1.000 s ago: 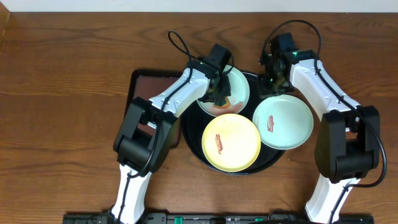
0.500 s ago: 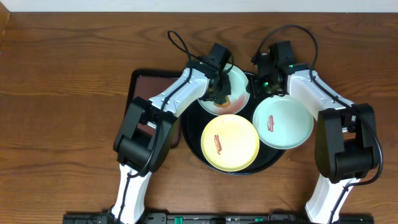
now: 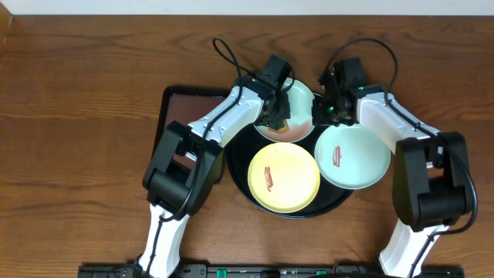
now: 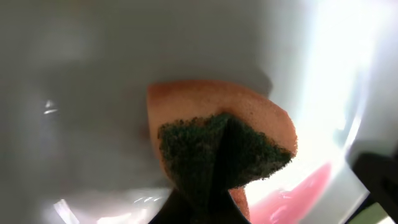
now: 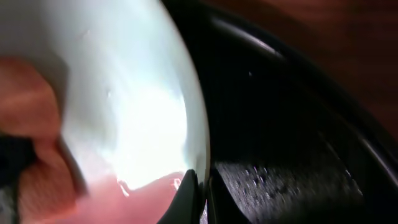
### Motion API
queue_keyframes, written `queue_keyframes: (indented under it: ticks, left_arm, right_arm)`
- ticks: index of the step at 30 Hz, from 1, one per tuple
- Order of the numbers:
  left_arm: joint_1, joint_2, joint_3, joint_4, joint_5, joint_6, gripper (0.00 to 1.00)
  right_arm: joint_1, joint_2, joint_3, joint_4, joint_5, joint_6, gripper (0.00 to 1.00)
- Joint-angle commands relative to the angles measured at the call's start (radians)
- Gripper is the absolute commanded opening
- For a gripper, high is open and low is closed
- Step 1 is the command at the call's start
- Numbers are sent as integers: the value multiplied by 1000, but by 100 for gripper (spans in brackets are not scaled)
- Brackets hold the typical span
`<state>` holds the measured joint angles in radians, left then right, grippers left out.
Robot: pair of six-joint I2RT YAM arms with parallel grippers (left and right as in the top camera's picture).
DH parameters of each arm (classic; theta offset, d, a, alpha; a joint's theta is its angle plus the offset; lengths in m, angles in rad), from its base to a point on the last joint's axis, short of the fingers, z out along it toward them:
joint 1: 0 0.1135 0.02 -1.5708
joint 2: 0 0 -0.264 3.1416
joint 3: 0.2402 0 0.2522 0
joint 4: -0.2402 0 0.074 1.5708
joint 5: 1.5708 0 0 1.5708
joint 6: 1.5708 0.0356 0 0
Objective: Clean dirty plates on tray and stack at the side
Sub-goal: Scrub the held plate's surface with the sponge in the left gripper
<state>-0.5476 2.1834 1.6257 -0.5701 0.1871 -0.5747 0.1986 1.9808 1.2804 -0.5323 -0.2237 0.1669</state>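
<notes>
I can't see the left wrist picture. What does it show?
An orange sponge with a dark green scrubbing side presses on a pale, shiny plate. A pink smear shows on the plate at the lower right, beside the sponge.

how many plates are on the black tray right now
3. A pale yellow plate at the front of the tray, a mint-green plate at its right, and a second mint-green plate at the back under the sponge. None looks hidden.
</notes>
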Motion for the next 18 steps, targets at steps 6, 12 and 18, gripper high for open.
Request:
queue_keyframes:
  ticks: [6,12,18]
  left_arm:
    - [103,11,4,-1,-23,24,7]
    - [104,11,4,63,-2,24,7]
    - [60,11,4,135,8,18,8]
  right_arm:
    - [3,-80,19,-121,130,-121,1]
    - [7,-78,18,-138,129,-139,1]
    - [10,-77,18,-108,129,-146,4]
